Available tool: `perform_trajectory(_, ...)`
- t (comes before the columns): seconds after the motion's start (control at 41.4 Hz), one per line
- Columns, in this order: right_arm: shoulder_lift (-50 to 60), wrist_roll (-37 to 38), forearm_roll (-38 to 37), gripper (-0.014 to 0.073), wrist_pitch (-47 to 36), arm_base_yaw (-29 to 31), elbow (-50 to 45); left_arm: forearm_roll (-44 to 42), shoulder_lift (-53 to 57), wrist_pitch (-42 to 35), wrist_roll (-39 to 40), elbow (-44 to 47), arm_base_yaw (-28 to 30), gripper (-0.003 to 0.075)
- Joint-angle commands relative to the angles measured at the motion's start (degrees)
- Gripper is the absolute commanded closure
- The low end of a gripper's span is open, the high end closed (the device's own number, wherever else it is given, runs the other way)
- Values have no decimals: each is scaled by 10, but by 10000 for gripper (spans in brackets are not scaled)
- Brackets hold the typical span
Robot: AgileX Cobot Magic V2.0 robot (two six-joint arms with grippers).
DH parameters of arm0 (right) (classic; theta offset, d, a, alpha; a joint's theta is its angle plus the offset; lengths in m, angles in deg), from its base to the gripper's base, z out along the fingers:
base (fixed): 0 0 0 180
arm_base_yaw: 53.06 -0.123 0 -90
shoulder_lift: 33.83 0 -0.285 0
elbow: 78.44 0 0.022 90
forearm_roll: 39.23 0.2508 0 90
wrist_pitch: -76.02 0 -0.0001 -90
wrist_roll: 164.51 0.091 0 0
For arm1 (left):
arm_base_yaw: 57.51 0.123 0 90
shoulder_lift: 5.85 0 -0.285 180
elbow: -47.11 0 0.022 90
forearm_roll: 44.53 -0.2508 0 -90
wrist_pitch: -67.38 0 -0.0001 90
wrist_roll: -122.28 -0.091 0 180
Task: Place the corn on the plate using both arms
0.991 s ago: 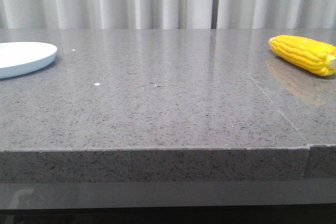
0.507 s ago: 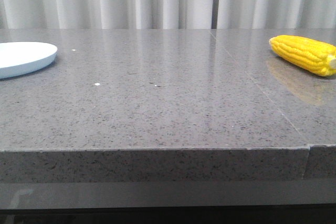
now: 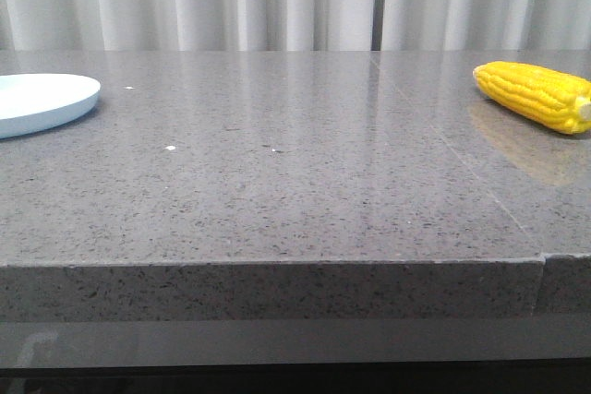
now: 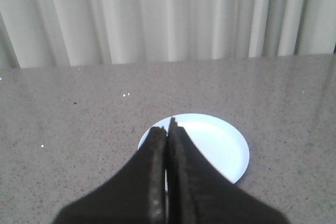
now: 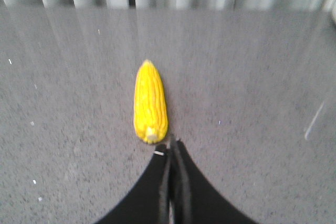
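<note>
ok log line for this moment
corn cob: table, right | plate: left, empty | left gripper: shut | right gripper: shut

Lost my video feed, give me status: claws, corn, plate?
Left claw shut, over plate. Right claw shut, empty, in front of corn. Corn on table, far from plate. Nothing between.

The right gripper (image 5: 172,142), its jaws pressed together, hangs over the grey surface (image 5: 252,103) just beside the corn's (image 5: 150,102) pale stub end.
</note>
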Motion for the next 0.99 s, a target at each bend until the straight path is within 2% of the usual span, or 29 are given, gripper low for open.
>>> perform_trajectory(0.0, -36, -4, -3, 662, -33, 0, 20, 5, -28, -39, 3, -18, 1, 740)
perform_trajectory(0.314, -114, -4, -3, 654, -30, 0, 20, 6, -92, -37, 3, -18, 1, 740)
perform_trajectory(0.411, -130, -4, -3, 575, -30, 0, 20, 6, -108, -34, 3, -18, 1, 724)
perform_trajectory(0.483, -142, -5, -3, 440, -29, 0, 20, 6, -119, -30, 3, -18, 1, 647)
perform_trajectory(0.556, -150, -5, -3, 250, -29, 0, 20, 6, -129, -28, 3, -18, 1, 494)
perform_trajectory(0.58, -153, -5, -3, 152, -30, 0, 20, 6, -132, -28, 3, -18, 1, 428)
perform_trajectory(0.628, -157, -5, -3, 39, -30, 0, 20, 6, -133, -27, 3, -18, 1, 332)
perform_trajectory(0.652, -158, -5, -3, 1, -30, 0, 20, 6, -137, -27, 3, -18, 1, 275)
perform_trajectory(0.701, -161, -5, -3, -60, -30, 0, 20, 6, -142, -27, 3, -18, 1, 211)
perform_trajectory(0.773, -162, -5, -3, -65, -30, 0, 20, 6, -146, -24, 3, -18, 1, 169)
perform_trajectory(0.966, -162, -5, -3, -53, -42, 0, 20, 6, -184, -9, 3, -36, 1, 175)
